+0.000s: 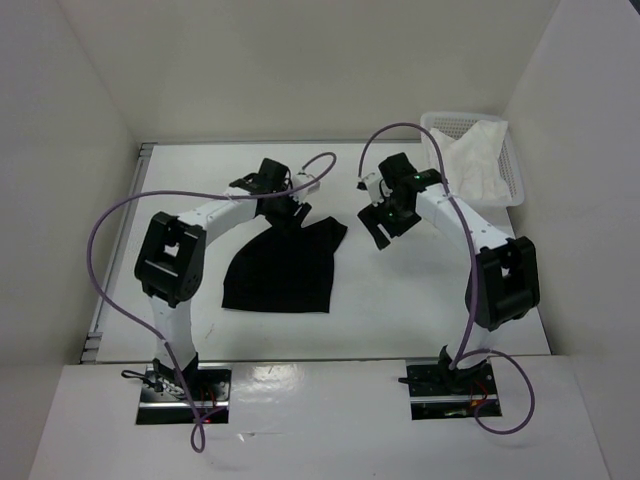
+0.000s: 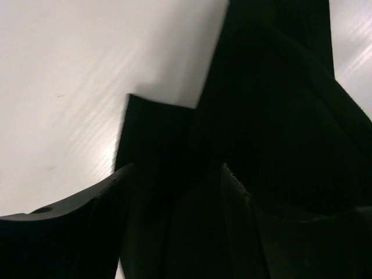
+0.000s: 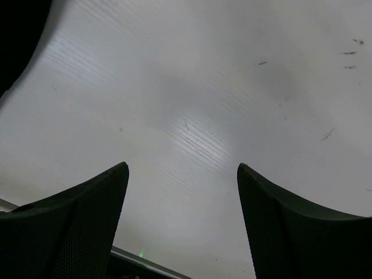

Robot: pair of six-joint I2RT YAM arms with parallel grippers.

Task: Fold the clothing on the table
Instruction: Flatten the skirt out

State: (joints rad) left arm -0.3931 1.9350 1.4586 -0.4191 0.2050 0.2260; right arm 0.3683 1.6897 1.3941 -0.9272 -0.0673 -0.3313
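Observation:
The black clothing point(image 1: 280, 270) lies partly spread on the white table point(image 1: 400, 300), left of centre, narrowing to a strip at its far edge. My left gripper point(image 1: 287, 208) is down at that far edge. In the left wrist view its jaws point(image 2: 177, 174) stand apart, and a dark strip of the clothing point(image 2: 273, 116) runs down between them. I cannot tell whether either finger touches the fabric. My right gripper point(image 1: 385, 228) hangs open over bare table point(image 3: 192, 104) just right of the clothing, nothing between its fingers point(image 3: 183, 168). A dark corner of the clothing point(image 3: 17, 35) shows at that view's top left.
A white mesh basket point(image 1: 515, 165) holding a white cloth point(image 1: 475, 160) stands at the far right corner. A metal rail point(image 1: 120, 240) runs along the table's left edge. White walls close in on three sides. Purple cables loop off both arms.

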